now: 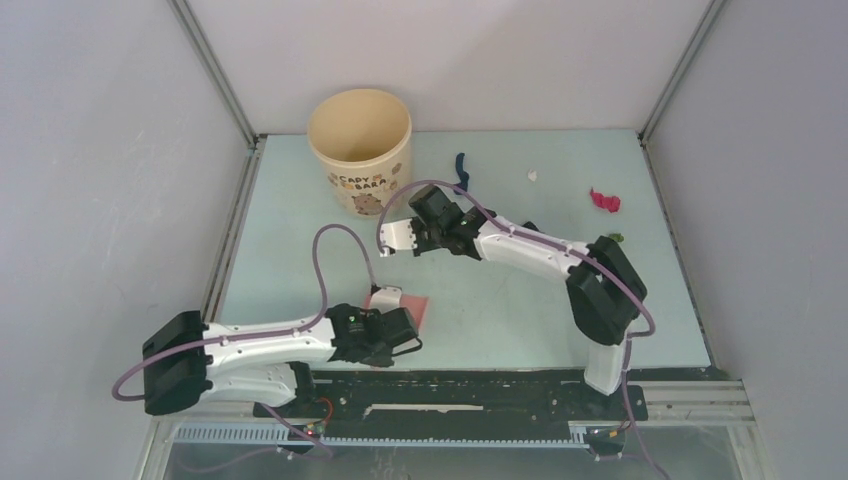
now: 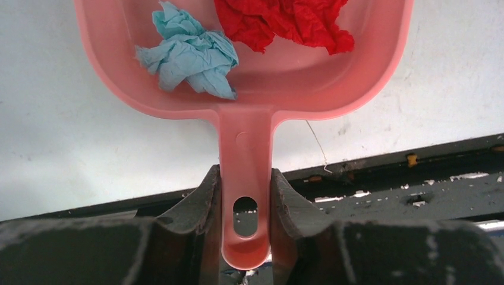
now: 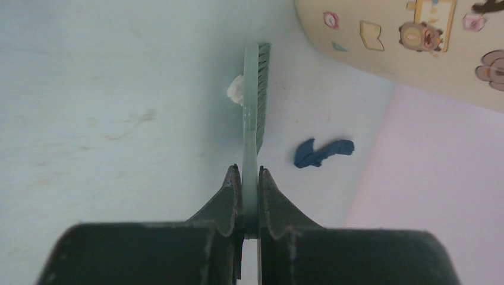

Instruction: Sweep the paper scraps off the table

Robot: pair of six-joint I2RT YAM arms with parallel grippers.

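Note:
My left gripper is shut on the handle of the pink dustpan, low over the table near its front edge. The pan holds a teal scrap and a red scrap. My right gripper is shut on the grey-green hand brush, held edge-on in front of the cup. A white scrap lies on the table beyond the brush. Loose on the table lie a navy scrap, a white scrap, a magenta-red scrap and a green scrap.
A tall cream cup with cartoon prints stands at the back left of the table. Grey walls and metal rails close in the table on three sides. A black base rail runs along the near edge.

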